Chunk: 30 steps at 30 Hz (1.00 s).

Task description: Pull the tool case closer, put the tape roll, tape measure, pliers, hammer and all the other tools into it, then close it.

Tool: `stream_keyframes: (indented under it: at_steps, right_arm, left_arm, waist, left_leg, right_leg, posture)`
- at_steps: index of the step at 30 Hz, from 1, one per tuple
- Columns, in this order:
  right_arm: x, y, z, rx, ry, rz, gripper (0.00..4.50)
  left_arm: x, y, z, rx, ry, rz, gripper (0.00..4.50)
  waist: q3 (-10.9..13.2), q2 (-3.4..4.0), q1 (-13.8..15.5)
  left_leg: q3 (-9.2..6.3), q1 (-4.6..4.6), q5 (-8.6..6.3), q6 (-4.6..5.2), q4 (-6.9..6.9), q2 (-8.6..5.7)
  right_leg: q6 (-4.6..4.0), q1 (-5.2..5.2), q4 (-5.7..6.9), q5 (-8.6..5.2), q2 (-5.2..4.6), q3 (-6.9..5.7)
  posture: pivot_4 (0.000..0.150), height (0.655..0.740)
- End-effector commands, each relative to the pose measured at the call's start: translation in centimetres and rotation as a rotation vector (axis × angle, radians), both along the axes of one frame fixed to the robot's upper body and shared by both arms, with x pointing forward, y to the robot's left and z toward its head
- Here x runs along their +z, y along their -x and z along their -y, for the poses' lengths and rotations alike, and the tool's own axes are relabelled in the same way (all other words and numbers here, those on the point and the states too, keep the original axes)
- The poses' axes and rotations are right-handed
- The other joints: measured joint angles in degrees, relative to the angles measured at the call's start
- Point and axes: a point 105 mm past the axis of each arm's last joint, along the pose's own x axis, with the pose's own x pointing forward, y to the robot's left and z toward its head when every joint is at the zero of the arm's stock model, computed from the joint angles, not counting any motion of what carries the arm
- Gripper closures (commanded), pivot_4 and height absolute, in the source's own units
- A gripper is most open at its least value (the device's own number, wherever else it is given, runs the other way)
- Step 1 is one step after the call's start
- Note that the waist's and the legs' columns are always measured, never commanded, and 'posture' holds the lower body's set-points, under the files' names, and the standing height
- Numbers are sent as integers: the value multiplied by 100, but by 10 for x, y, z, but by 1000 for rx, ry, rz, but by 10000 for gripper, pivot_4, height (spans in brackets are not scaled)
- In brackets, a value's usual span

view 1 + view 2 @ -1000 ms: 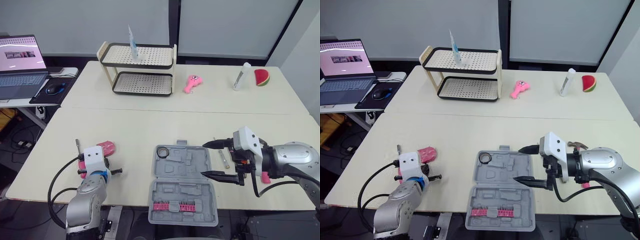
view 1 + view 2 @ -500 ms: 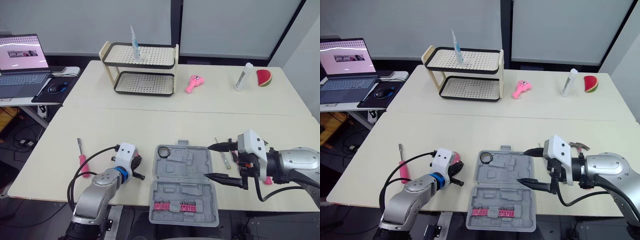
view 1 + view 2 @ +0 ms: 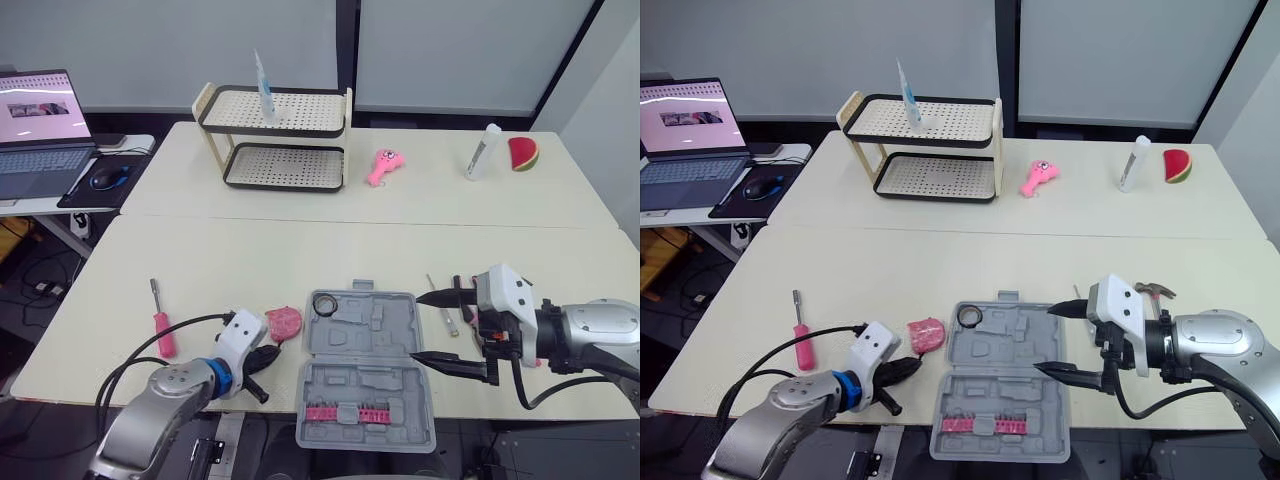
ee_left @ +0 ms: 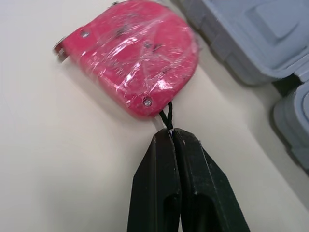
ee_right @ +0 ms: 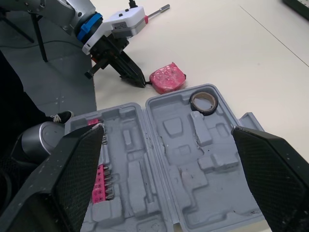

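Observation:
The grey tool case (image 3: 372,372) lies open at the table's front edge, with the black tape roll (image 3: 324,304) in a far-left pocket and a pink bit strip (image 3: 345,412) in the near half. The pink tape measure (image 3: 283,322) lies on the table just left of the case. My left gripper (image 4: 170,136) is shut on the tape measure's black cord. Over the case's right edge my right gripper (image 3: 420,328) stands open, holding nothing. A pink-handled screwdriver (image 3: 160,322) lies at the left. The hammer (image 3: 1152,291) lies behind the right gripper, partly hidden.
A slim silver tool (image 3: 446,311) lies right of the case. At the back stand a two-tier rack (image 3: 277,138), a pink toy (image 3: 382,165), a white bottle (image 3: 482,151) and a watermelon slice (image 3: 523,153). A laptop (image 3: 40,130) sits on a side desk at the left.
My left gripper has moved right, bringing the tape measure from the table's left part to the case's left edge. The right gripper has stayed open over the case's right edge.

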Motion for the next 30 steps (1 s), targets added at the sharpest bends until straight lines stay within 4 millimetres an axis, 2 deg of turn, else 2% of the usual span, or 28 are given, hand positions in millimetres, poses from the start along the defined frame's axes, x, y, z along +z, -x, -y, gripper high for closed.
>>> stream_keyframes:
  at_steps: [1,14,22,30]
  right_arm:
    - [7,2,-6,38,-12,33,0]
    - [4,13,-14,127,1,9,0]
    - [1,17,-19,176,6,-2,0]
    - [1,17,-21,189,5,-1,0]
  left_arm:
    - [-1,8,-13,31,-13,-17,44660]
    - [-5,46,-16,-5,18,-93,44660]
    - [-8,58,-19,4,14,-110,44660]
    - [-9,65,-31,21,-13,-116,44660]
  waist:
    - [0,0,0]
    - [3,4,3]
    - [4,5,5]
    - [5,6,4]
  left_leg:
    - [0,0,0,0,0,0]
    - [1,-1,0,0,-3,-1]
    - [1,-1,-1,1,-3,-2]
    - [1,-1,-1,1,-5,-1]
  right_leg:
    - [0,0,0,0,0,0]
    - [0,-1,-4,0,-8,1]
    - [0,-1,-5,0,-10,2]
    - [0,-2,-5,0,-11,1]
  posture:
    - [1500,7290]
    - [1500,7290]
    - [1500,7290]
    - [1500,7290]
